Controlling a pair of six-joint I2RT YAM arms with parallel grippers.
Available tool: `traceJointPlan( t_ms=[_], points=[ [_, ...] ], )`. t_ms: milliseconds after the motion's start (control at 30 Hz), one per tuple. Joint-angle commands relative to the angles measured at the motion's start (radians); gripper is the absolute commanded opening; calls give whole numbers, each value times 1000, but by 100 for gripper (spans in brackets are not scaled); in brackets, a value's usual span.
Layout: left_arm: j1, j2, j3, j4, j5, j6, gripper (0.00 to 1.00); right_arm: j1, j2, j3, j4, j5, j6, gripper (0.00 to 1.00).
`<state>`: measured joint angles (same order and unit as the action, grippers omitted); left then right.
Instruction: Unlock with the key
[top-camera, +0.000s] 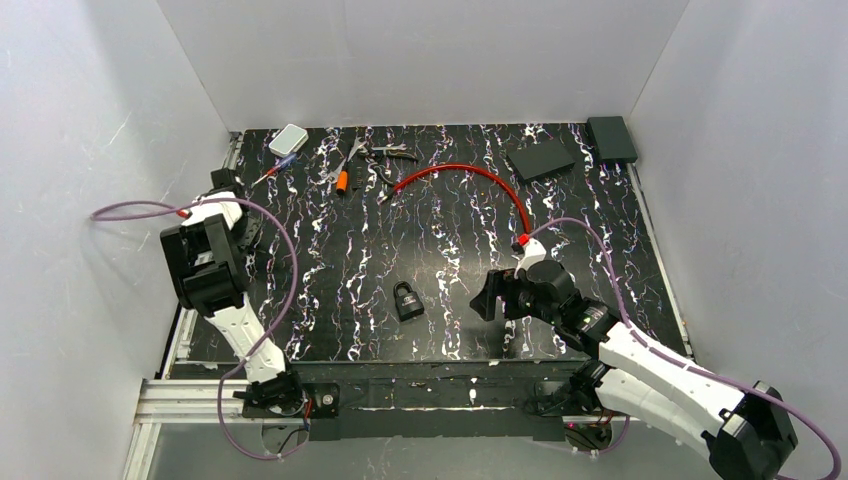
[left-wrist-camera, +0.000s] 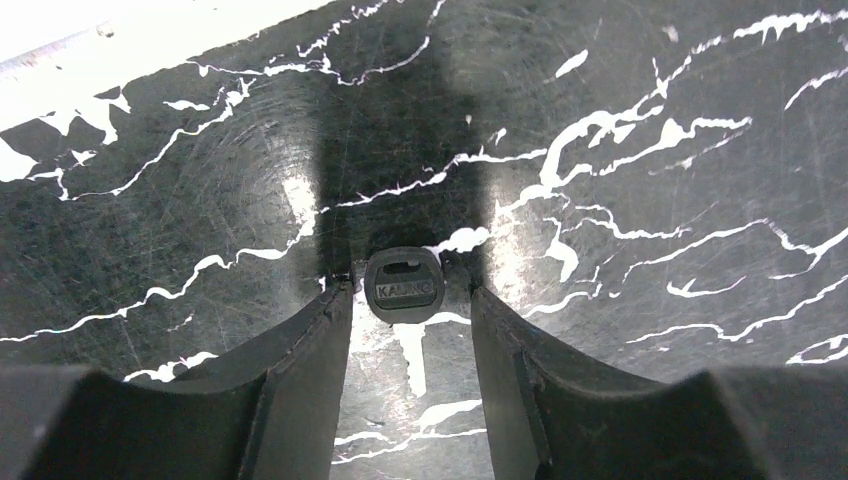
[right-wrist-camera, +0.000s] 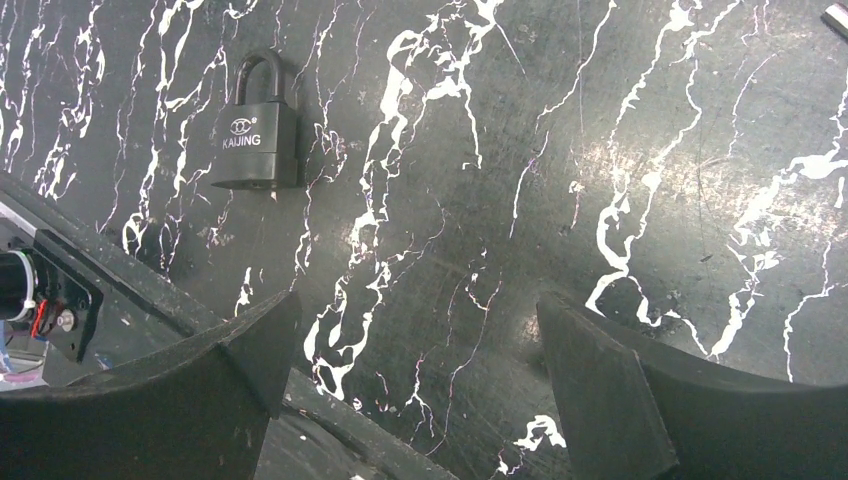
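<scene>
A black padlock (top-camera: 407, 300) with its shackle closed lies flat near the table's front centre; it also shows in the right wrist view (right-wrist-camera: 255, 140), marked KAIJING. A key with a black head (left-wrist-camera: 404, 287) lies on the table by the left edge. My left gripper (left-wrist-camera: 408, 292) points down at it, fingers apart on either side of the key head, with a narrow gap showing on the left. In the top view the left gripper (top-camera: 248, 233) is mostly hidden under its arm. My right gripper (top-camera: 488, 296) is open and empty, just right of the padlock.
At the back lie a red cable (top-camera: 470, 175), several small tools (top-camera: 365, 160), a white box (top-camera: 288, 139) and two dark flat boxes (top-camera: 540, 160). White walls enclose the table. The metal front rail (top-camera: 230, 400) runs below the table edge.
</scene>
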<state>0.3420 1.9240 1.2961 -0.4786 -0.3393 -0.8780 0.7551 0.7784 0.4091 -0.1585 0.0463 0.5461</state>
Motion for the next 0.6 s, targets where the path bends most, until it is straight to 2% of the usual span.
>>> traceJointPlan(
  t_ms=[0, 100, 200, 433, 567],
  points=[
    [-63, -46, -45, -26, -135, 102, 46, 3, 5, -11, 57, -13, 2, 96],
    [-73, -49, -34, -33, -189, 156, 44, 4, -4, -15, 56, -13, 1, 96],
    [-74, -29, -8, -35, -201, 219, 36, 4, -11, -17, 57, -13, 2, 96],
    [-83, 59, 90, -81, -149, 304, 20, 3, -24, -20, 54, -10, 12, 96],
    [-96, 75, 91, -89, -111, 312, 15, 4, -43, -20, 35, 4, 11, 96]
  ],
)
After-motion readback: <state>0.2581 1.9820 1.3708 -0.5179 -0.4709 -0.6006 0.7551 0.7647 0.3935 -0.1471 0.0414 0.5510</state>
